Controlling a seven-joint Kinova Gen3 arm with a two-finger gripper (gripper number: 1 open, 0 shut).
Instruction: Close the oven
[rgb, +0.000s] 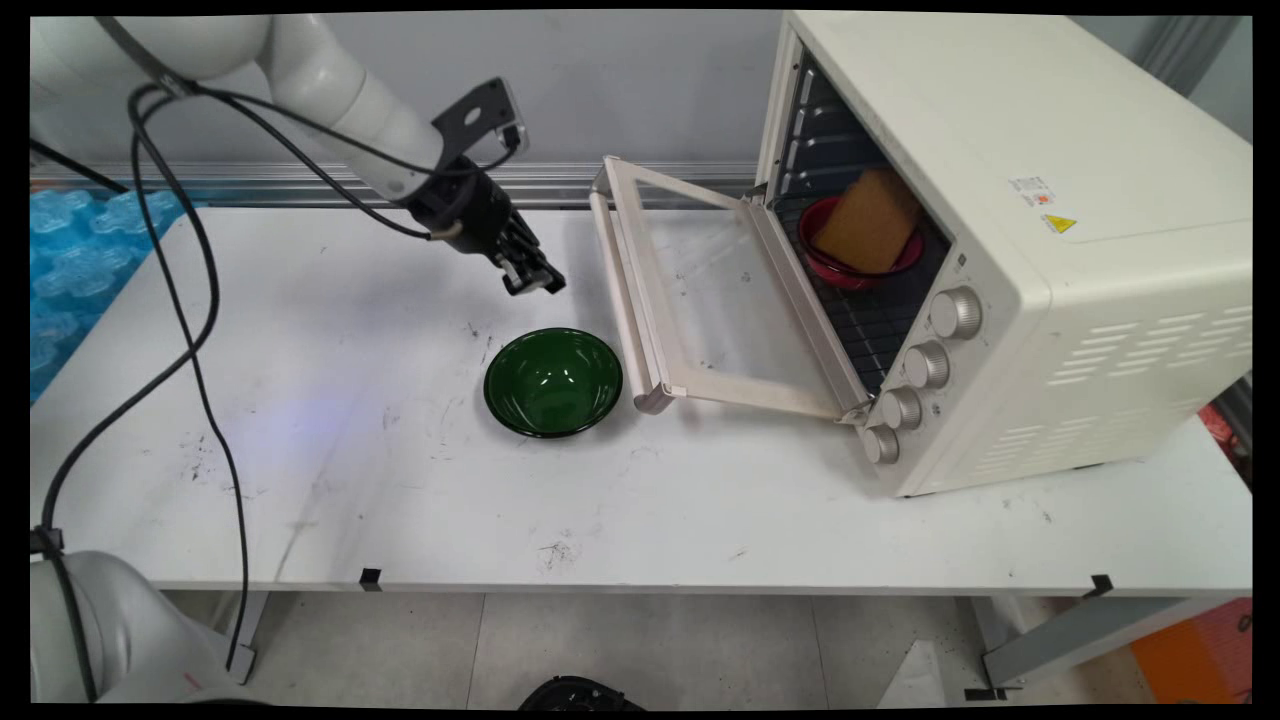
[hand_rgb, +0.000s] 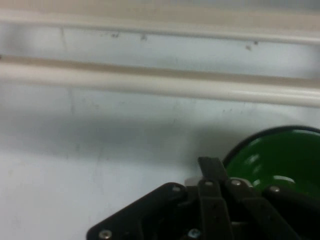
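On the white table (rgb: 400, 480), closed empty jaws (rgb: 535, 280) hover just behind a green bowl (rgb: 553, 382).

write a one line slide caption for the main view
Kinova arm's pincer hovers just behind a green bowl beside an open toaster oven holding a red bowl.

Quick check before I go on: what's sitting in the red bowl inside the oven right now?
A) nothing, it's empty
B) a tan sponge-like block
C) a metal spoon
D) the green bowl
B: through the open oven door, the red bowl on the rack holds a tan block, while the green bowl sits empty on the table outside.
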